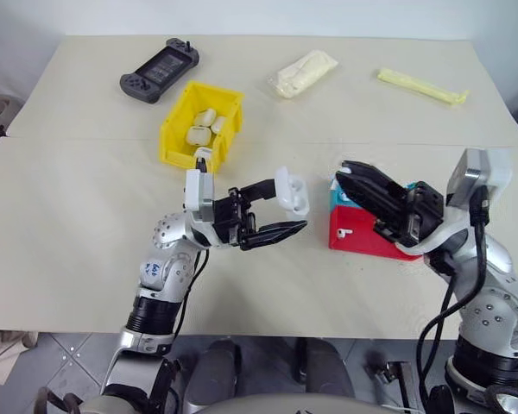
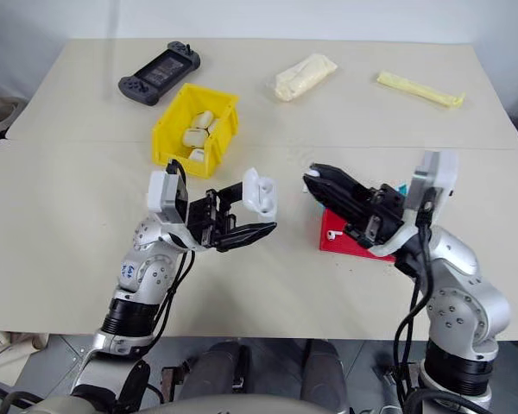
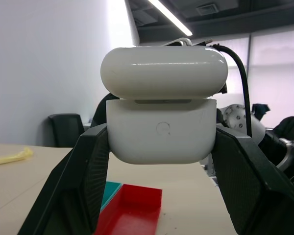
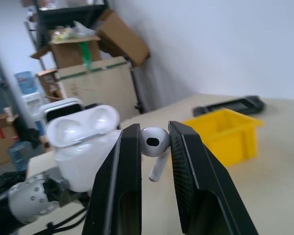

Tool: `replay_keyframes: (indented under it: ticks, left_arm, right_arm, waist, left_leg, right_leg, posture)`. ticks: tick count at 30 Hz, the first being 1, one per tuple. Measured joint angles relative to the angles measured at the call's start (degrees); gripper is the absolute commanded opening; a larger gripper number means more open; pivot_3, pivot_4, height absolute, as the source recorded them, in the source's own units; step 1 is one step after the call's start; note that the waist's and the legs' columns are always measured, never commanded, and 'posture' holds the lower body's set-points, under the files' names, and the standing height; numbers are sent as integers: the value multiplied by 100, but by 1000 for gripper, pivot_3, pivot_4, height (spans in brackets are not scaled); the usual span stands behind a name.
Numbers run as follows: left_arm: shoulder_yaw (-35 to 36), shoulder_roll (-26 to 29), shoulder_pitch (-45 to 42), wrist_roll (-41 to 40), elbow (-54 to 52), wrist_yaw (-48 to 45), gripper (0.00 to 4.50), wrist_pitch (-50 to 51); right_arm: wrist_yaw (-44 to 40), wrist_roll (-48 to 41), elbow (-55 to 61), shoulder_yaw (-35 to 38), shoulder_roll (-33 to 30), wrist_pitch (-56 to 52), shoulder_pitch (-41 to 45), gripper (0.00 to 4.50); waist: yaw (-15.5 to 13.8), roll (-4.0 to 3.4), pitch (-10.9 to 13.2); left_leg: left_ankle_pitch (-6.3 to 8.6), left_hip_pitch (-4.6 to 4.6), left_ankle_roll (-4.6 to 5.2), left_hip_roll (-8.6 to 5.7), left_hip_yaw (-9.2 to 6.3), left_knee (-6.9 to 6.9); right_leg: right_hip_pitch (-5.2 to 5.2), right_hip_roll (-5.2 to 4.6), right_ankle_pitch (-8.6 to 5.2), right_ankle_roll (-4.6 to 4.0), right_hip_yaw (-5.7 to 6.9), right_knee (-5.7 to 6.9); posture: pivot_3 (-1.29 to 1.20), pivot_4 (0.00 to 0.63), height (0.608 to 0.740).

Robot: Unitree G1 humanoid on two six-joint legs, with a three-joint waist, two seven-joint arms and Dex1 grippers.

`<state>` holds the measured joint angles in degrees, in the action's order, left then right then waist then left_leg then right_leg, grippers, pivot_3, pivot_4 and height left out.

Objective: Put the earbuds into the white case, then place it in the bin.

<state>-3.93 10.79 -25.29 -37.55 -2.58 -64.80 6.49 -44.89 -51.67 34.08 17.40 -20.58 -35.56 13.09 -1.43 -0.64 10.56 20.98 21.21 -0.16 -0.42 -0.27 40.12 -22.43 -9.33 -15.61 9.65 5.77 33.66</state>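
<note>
Left tool [image 1: 281,210] pinches a small glossy white rounded earbud case [image 1: 293,191] by its sides, held above the beige surface [image 1: 69,241] at centre, lid flipped open and cavity facing right.

Right tool [image 4: 154,147] pinches one tiny glossy white plastic earbud [image 4: 154,142] by its head, stem hanging free between the black fingers. It hovers just right of the open case, not touching it.

Under the right arm, a shallow red plastic tray [image 1: 356,235] with one more small white earbud [image 1: 345,233] lying in it; a teal tray edge [image 1: 334,197] just beyond.

Farther, left of centre: bright yellow rectangular plastic bin [image 1: 174,141], several identical white cases already inside.

Far edge: dark handheld game controller [image 1: 159,71], two pale wrapped packets [image 1: 304,72].

Step in hand, by my reading: seating the first earbud. The next move calls for lining the stem up with a well in the case and lowering it in; the second earbud, lid closure and the drop into the bin remain.
</note>
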Motion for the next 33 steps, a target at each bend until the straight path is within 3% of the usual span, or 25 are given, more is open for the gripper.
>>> replay_keyframes:
  ticks: [11, 33]
  left_arm:
    - [-13, 255, -34, -239, -189, -265, 2770, 607]
    - [-106, 181, -83, -144, -207, -111, 2770, 657]
  right_arm:
    - [14, 198, 103, -739, 70, 869, 107, 452]
    - [-134, 476, -343, -1275, 16, 1439, 99, 452]
  waist:
    - [13, 0, 0]
    - [13, 0, 0]
  left_leg:
    - [0, -3, 0, 1, 2, -3]
    - [0, -2, 0, 1, 4, -3]
  right_leg:
    - [-1, 1, -1, -1, 0, 2]
    - [-3, 1, -1, -1, -1, 1]
  posture:
    - [0, 150, 740]
    - [0, 150, 740]
